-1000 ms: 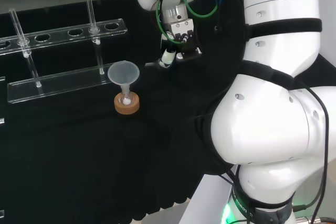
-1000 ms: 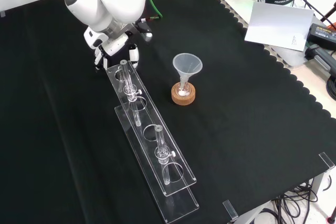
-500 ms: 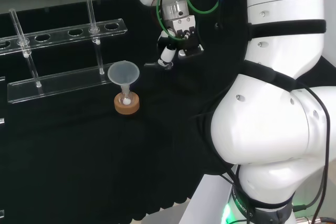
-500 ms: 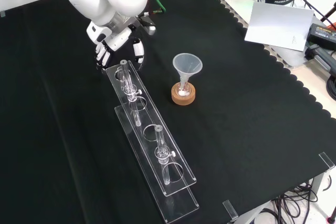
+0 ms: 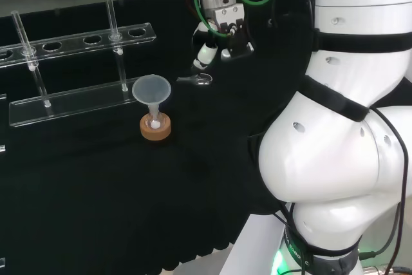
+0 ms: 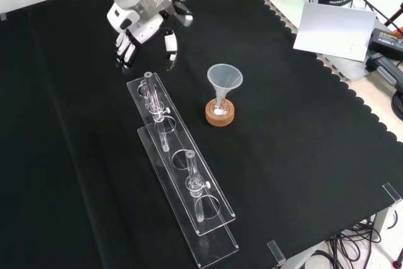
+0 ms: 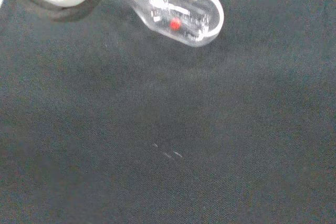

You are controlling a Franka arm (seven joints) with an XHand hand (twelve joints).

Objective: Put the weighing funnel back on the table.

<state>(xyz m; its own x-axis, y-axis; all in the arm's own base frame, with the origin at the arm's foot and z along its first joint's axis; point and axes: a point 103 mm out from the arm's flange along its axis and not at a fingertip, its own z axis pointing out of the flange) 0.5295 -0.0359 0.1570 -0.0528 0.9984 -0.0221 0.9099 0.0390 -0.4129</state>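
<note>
The small clear scoop-shaped weighing funnel (image 5: 197, 80) lies flat on the black-clothed worktop (image 5: 96, 191). In the head view it is to the right of the big clear cone-shaped funnel (image 5: 151, 89), which stands in a flask on a cork ring (image 5: 156, 129). The black and white hand (image 6: 142, 28) hangs above the weighing funnel, fingers (image 6: 126, 50) relaxed and spread, holding nothing.

Bright, even light from above. The black cloth (image 6: 302, 155) swallows shadows; the white arm link (image 5: 335, 159) carries a soft sheen. Glints and a red speck mark the weighing funnel (image 7: 184, 14).
</note>
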